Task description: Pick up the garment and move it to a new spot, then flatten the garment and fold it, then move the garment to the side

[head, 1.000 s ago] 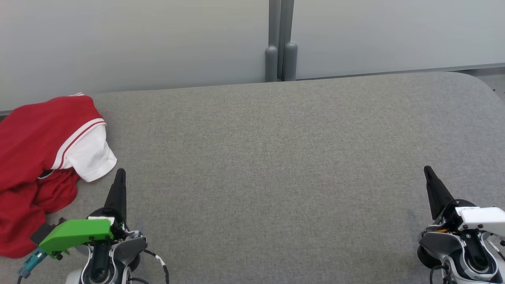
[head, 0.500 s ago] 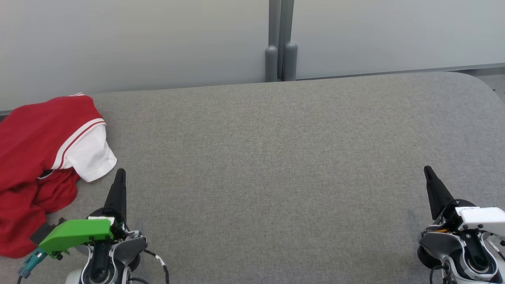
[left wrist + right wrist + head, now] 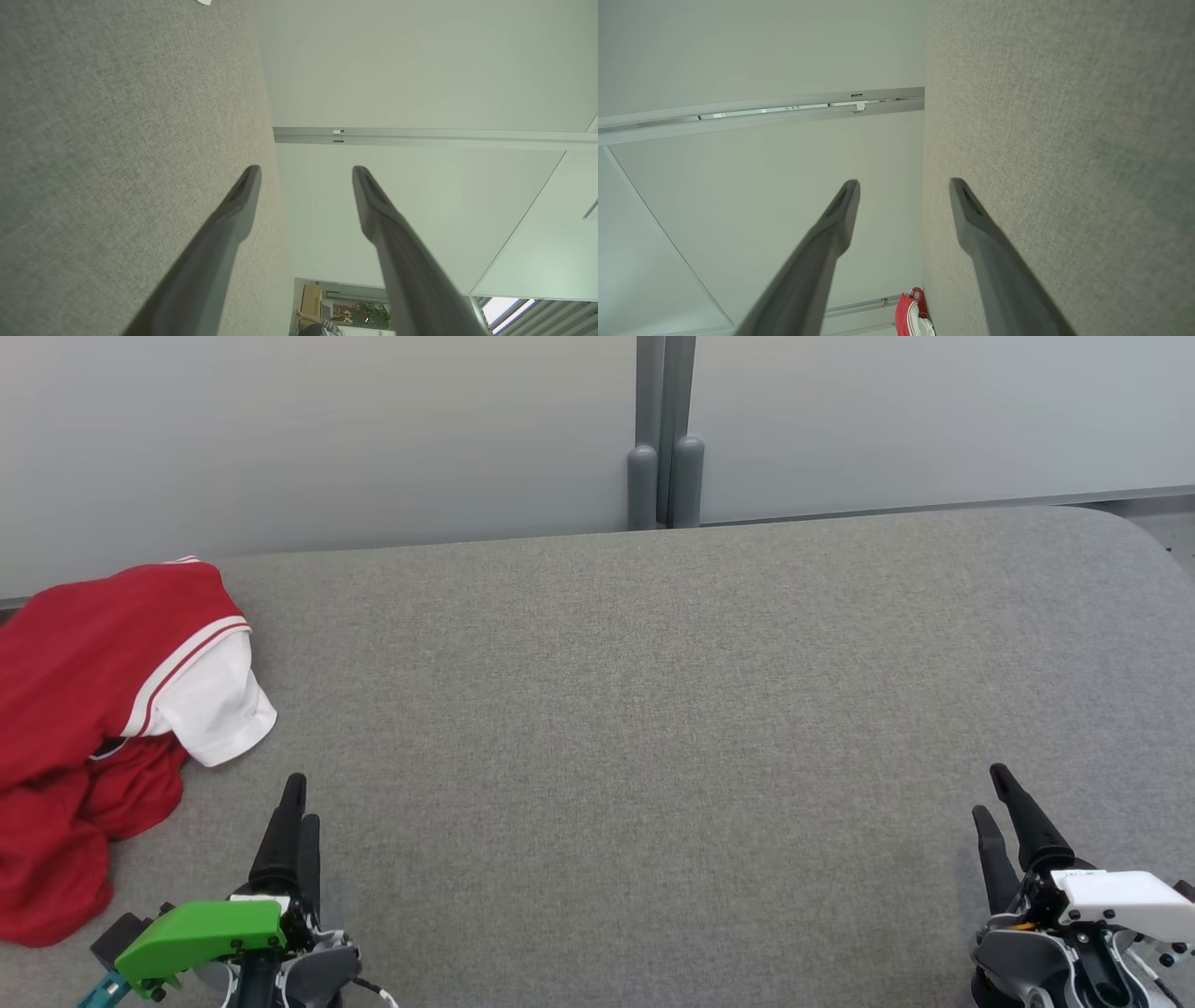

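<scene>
Both claws have drawn back toward the near edge of the head view since a second ago, and each now shows two separated fingers where a single dark spike showed before. The crumpled red garment with a white sleeve and white-striped trim [image 3: 84, 691] has not shifted.

Head view: the garment lies bunched at the far left of the grey fabric-covered counter [image 3: 653, 709], running off the picture's left edge. My left claw [image 3: 302, 800] sits at the lower left under its green plastic wrist mount [image 3: 201, 933], near the white sleeve but apart from it. It is open and holds nothing. My right claw [image 3: 988, 791] is at the lower right beside its white wrist housing [image 3: 1120, 896], well apart from the garment, fingers parted and empty. A grey upright post [image 3: 665, 439] stands behind the counter between pale wall panels.

Left wrist view: the left claw [image 3: 306, 169] is spread wide, with nothing between the fingers — the counter [image 3: 117, 116] fills the left side.

Right wrist view: the right claw [image 3: 904, 182] is also spread and empty. The counter [image 3: 1064, 140] is on the right, and the garment [image 3: 910, 310] shows small at its far end.
</scene>
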Controlling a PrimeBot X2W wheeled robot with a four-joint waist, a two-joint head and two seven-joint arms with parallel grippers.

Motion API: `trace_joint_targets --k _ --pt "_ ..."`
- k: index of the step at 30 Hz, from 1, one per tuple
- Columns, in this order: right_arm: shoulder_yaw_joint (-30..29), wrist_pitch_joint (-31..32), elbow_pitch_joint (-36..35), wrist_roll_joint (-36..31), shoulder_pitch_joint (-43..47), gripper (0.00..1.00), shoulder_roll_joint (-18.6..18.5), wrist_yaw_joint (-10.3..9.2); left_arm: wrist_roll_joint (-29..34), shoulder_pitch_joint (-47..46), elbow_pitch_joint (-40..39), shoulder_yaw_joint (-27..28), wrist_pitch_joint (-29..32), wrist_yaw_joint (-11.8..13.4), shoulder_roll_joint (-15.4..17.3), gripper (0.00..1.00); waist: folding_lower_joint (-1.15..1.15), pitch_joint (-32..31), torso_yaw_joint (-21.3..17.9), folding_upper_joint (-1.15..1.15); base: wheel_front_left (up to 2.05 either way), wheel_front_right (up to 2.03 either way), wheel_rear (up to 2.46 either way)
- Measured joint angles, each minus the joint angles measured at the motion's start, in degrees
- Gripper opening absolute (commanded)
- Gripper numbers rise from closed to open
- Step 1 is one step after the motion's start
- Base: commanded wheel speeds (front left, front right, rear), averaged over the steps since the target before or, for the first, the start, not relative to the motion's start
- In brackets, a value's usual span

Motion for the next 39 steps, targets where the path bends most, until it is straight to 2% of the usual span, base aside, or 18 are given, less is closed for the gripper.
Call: trace_joint_targets --k 8,16,25,26,39 --pt "1.7 -2.7 -1.12 -2.7 0.01 1.0 -0.03 0.0 2.58 0.69 -3.03 -0.76 -1.93 0.87 -0.04 1.0 0.0 -0.01 -0.01 0.0 0.0 0.0 0.0" --pt "2.47 -5.1 -4.45 -10.81 0.18 1.0 -0.12 0.0 8.73 1.11 -7.04 -0.81 -3.55 2.65 -0.04 1.0 0.0 0.02 -0.06 0.0 0.0 0.0 0.0" --pt "4.13 -7.59 -8.68 -22.1 0.54 1.0 -0.26 0.01 19.79 1.62 -11.26 -1.86 -5.38 4.36 -0.03 1.0 0.0 0.12 -0.03 0.0 0.0 0.0 0.0" --pt "4.78 -8.15 -9.27 -24.72 0.66 1.0 -0.32 0.01 22.84 1.68 -12.03 -2.09 -5.65 4.69 -0.03 1.0 0.0 0.16 -0.01 0.0 0.0 0.0 0.0" --pt "8.29 -11.46 -11.52 -40.91 0.99 1.0 -0.45 0.01 42.86 2.91 -14.67 -4.02 -8.08 6.41 0.07 1.0 0.0 0.71 0.3 0.0 0.0 0.0 0.0"
